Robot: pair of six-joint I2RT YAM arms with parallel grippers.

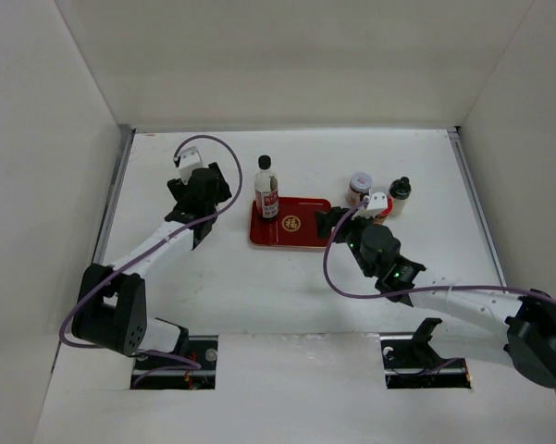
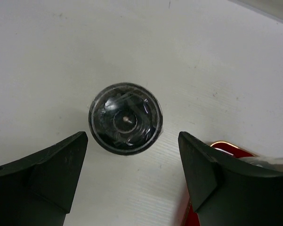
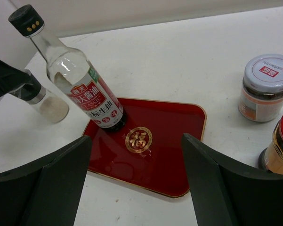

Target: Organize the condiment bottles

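Observation:
A red tray (image 1: 301, 231) with a gold emblem lies mid-table. A tall soy sauce bottle (image 1: 266, 188) with a black cap stands in its far left corner. Left of the tray, a small clear shaker (image 2: 125, 117) with a dark cap stands on the table. My left gripper (image 2: 133, 141) hangs open just above it, one finger on each side and neither touching. In the top view the left gripper (image 1: 196, 205) hides this shaker. My right gripper (image 3: 136, 139) is open and empty over the tray (image 3: 174, 155), near its right edge (image 1: 333, 224). The shaker (image 3: 46, 104) and soy bottle (image 3: 84, 89) show there too.
Right of the tray stand a white-lidded jar (image 1: 360, 188), a red-lidded jar (image 1: 381, 207) partly behind my right wrist, and a small black-capped bottle (image 1: 400, 196). White walls enclose the table on three sides.

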